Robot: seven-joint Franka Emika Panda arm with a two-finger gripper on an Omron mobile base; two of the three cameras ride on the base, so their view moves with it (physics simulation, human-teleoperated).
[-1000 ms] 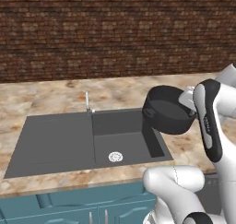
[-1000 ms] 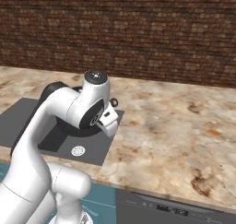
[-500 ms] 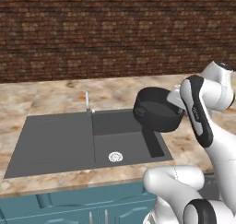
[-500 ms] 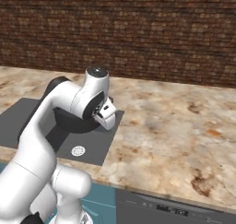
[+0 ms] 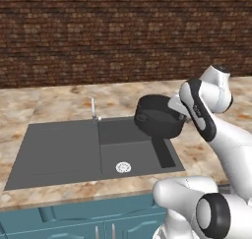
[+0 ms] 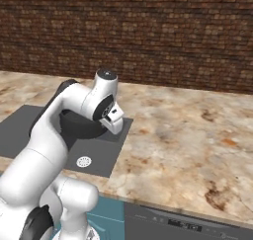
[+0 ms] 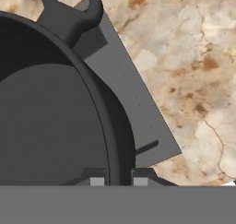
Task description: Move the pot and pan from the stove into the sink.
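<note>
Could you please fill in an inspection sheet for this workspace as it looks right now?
Surface: speckled beige stone counter with a dark sink set into it, on teal cabinets.
Job's things: the pot is held tilted in the air above the sink's basin, toward its right side; the basin's round drain is uncovered. Pan and stove: nothing seen.
Clutter: nothing seen.
Grippers: the gripper has its jaws shut on the pot's rim, one fingertip inside the wall and one outside.
Cables: nothing seen.
Surroundings: brick wall behind the counter; thin faucet at the back of the sink.
</note>
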